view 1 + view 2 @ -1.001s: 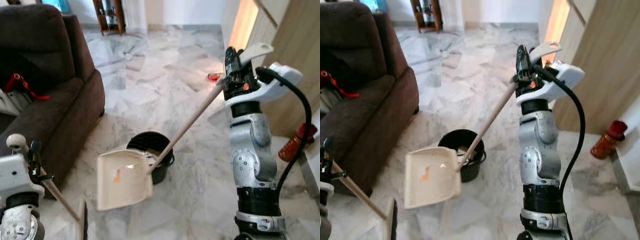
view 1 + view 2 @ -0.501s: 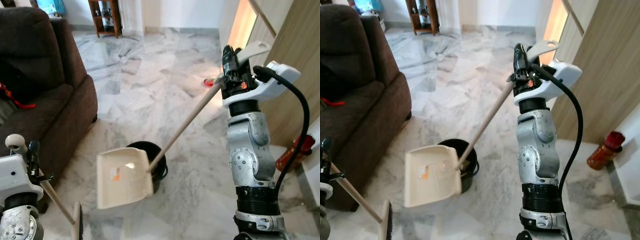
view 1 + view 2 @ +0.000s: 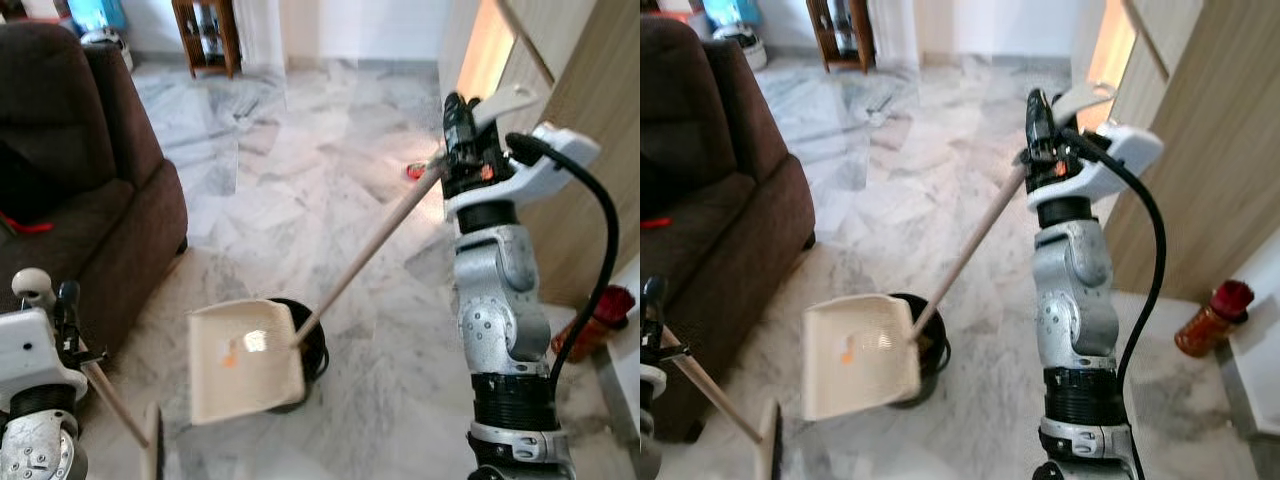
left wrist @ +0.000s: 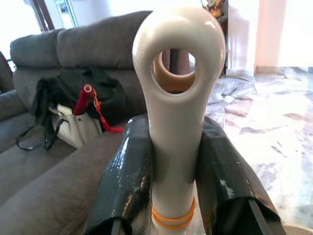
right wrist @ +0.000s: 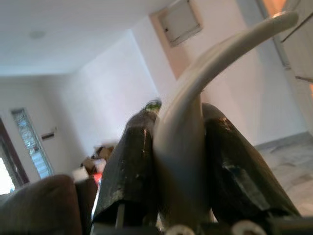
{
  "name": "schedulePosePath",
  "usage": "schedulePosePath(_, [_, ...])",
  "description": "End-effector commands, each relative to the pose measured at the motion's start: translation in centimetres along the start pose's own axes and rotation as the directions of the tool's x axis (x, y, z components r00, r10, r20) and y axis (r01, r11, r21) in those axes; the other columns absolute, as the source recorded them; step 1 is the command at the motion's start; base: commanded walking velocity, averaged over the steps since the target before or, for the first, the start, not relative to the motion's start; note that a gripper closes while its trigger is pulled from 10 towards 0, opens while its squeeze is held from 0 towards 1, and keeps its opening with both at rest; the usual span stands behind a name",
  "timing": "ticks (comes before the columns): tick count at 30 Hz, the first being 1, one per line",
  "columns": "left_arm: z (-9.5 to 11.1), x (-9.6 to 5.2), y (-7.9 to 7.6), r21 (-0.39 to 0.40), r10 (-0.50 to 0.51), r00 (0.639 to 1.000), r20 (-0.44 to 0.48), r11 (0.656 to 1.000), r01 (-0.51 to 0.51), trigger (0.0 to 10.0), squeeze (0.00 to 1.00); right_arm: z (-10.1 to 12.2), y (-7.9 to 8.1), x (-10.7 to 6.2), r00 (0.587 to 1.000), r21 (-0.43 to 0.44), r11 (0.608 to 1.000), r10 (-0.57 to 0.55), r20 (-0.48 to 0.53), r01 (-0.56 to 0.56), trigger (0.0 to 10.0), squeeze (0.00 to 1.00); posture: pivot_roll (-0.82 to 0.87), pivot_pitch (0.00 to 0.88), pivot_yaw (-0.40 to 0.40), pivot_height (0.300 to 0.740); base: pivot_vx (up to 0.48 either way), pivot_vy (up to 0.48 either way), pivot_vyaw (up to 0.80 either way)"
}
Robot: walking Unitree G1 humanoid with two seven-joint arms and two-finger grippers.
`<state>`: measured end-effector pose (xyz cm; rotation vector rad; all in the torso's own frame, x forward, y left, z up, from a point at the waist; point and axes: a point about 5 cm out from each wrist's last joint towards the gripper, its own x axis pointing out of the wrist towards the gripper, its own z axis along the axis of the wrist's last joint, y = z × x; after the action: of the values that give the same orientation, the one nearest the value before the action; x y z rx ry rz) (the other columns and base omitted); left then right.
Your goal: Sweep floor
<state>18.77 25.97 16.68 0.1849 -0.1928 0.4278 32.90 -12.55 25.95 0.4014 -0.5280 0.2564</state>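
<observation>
Nearest, the left claw [image 4: 173, 196] grips the broom handle [image 4: 177, 112], brush low by the sofa [image 3: 90, 200]. The right claw [image 3: 462, 135] clamps the dustpan [image 3: 245, 370], now covering more of the black bucket [image 3: 312, 350], likely readying a dump.

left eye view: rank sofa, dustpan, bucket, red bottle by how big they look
1. sofa, largest, cut off by the frame edge
2. dustpan, though it sits nearer the camera than the bucket
3. bucket, mostly hidden behind the dustpan, so unsure
4. red bottle, smallest, partly behind the right arm's cable
</observation>
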Motion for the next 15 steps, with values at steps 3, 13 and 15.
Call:
schedulePosePath(3, [0.93,0.13,0.02,0.024,0.003,0.998,0.055,1.0,-0.005,10.0,0.0,1.32,0.8,0.38,0.997,0.046,0.999,0.023,0.072,-0.026,10.0,0.0,0.07,0.057,0.037,0.74,0.299,0.0,0.0])
schedulePosePath(13, [0.92,0.05,-0.37,0.011,0.002,0.998,0.056,1.0,-0.003,10.0,0.0,1.43,0.98,0.54,0.997,0.05,0.998,0.033,0.076,-0.037,10.0,0.0,0.08,0.047,0.033,0.74,0.295,0.0,0.0])
schedulePosePath(15, [0.91,0.04,-0.42,0.01,0.002,0.998,0.055,1.0,-0.003,10.0,0.0,1.38,1.1,0.57,0.997,0.051,0.998,0.038,0.073,-0.042,10.0,0.0,0.08,0.053,0.031,0.74,0.298,0.0,0.0])
